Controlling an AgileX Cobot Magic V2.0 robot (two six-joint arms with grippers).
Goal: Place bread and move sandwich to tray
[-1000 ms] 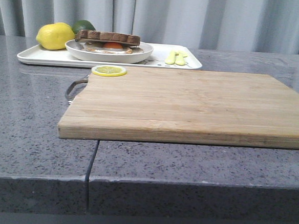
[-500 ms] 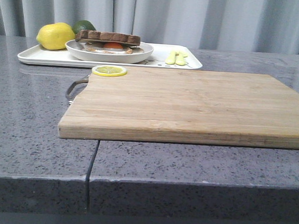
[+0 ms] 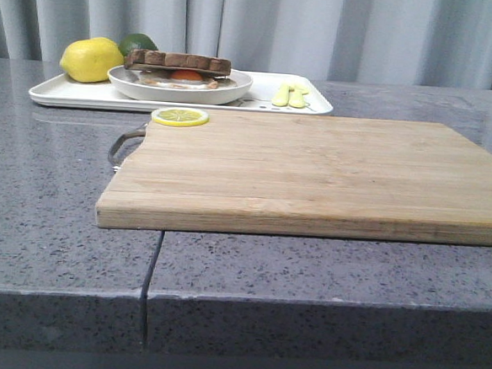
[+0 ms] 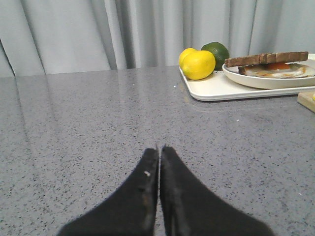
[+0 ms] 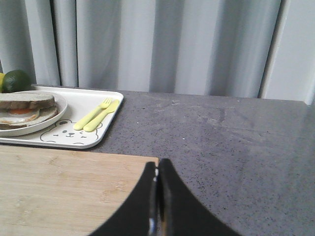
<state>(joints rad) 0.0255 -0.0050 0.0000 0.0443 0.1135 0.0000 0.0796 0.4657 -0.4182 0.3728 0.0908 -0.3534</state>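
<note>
Both black grippers, left (image 4: pixel 159 147) and right (image 5: pixel 157 164), are pressed closed on nothing above the grey stone counter (image 3: pixel 51 188). The egg sandwich on its round white plate (image 3: pixel 179 84) sits on the white rectangular tray (image 3: pixel 75 94), topped with the brown-crusted bread slice (image 3: pixel 178 61). A lemon slice (image 3: pixel 180 116) lies on the wooden cutting board (image 3: pixel 314 172) nearby.

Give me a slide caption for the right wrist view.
Shut right tool over cutting board; sandwich sits plated on bear tray beside yellow cutlery.

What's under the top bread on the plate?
Under the bread sits a fried egg with an orange yolk on the white plate. Most of the egg is covered.
</note>
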